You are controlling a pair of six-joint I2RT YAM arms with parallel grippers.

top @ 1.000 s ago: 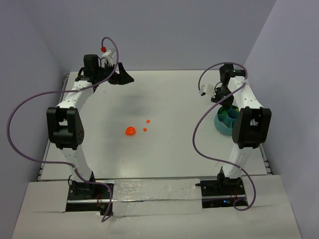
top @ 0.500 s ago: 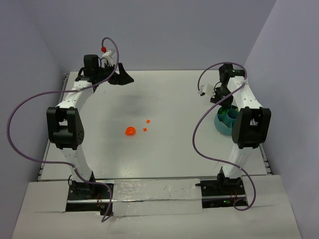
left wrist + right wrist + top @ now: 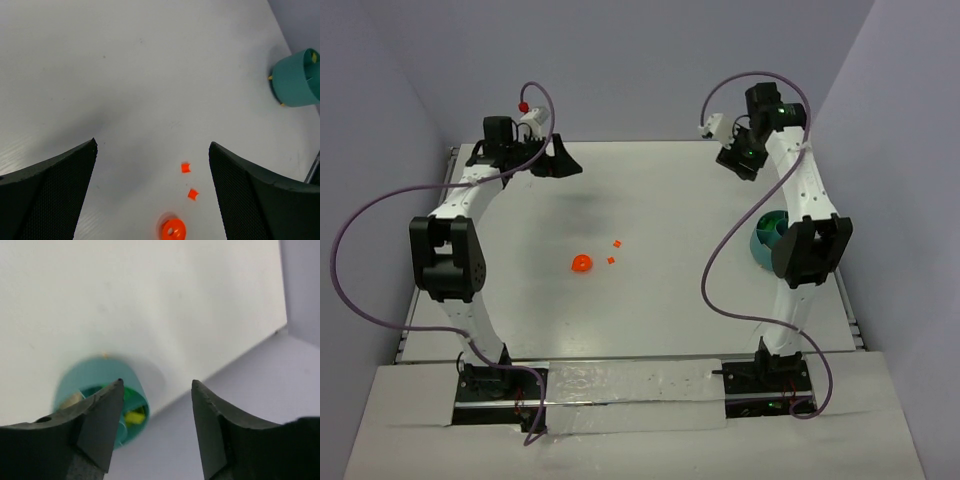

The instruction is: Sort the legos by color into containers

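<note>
Only in the right wrist view are green and yellow legos [image 3: 131, 412] seen inside the teal bowl [image 3: 95, 375]; overhead, it is half hidden by the right arm [image 3: 802, 195]. The orange legos [image 3: 185, 167] lie in the middle of the tabletop [image 3: 660, 200]. The left fingers [image 3: 50, 190] and right fingers [image 3: 95, 425] are spread.

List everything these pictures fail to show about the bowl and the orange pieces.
- Teal bowl contents: in the top view the right arm covers part of it, and in the right wrist view the right hand blocks part of the inside.
- Bowl, left wrist view: cut off by the right edge.
- Two small orange pieces: too small in the top view to tell their shape.
</note>
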